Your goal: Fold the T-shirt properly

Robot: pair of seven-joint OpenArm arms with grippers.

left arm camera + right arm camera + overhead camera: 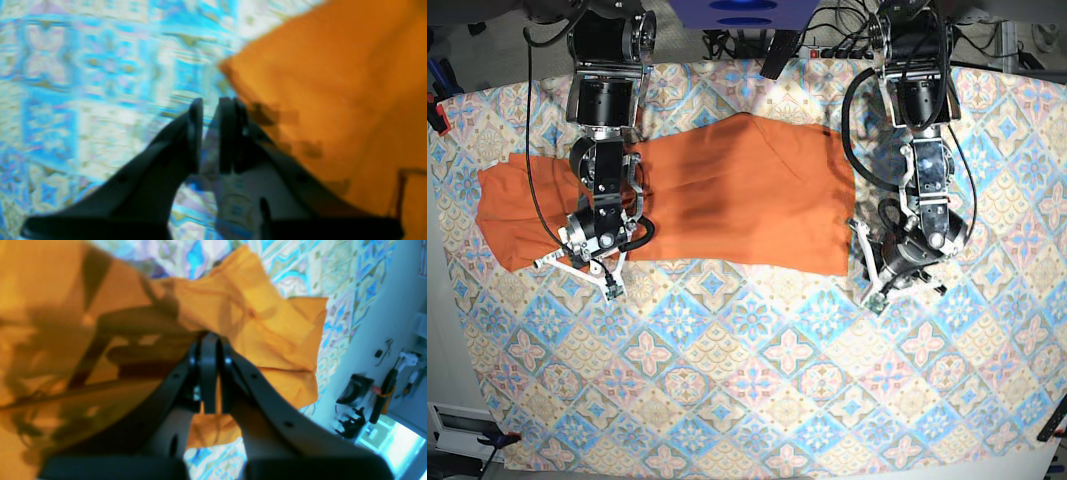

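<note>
The right gripper is nearest the camera, its tips together on a pinch of the T-shirt. The T-shirt lies rumpled under and between the two arms, on a patterned cloth. The left gripper has its tips slightly apart with nothing between them, just beside the shirt's edge near a corner.

The step looks to be getting a hold at both ends before folding. To do it well, keep the right pinch light and still, bring the left tips over the edge, and close on the shirt only, leaving the cloth below. Then lift both ends evenly and draw out the creases before laying the fold; an uneven pull could skew it.

Counted, there is one T-shirt, one patterned cloth, two arms and two grippers. Small dark items lie beyond the cloth, too blurred to count surely.
</note>
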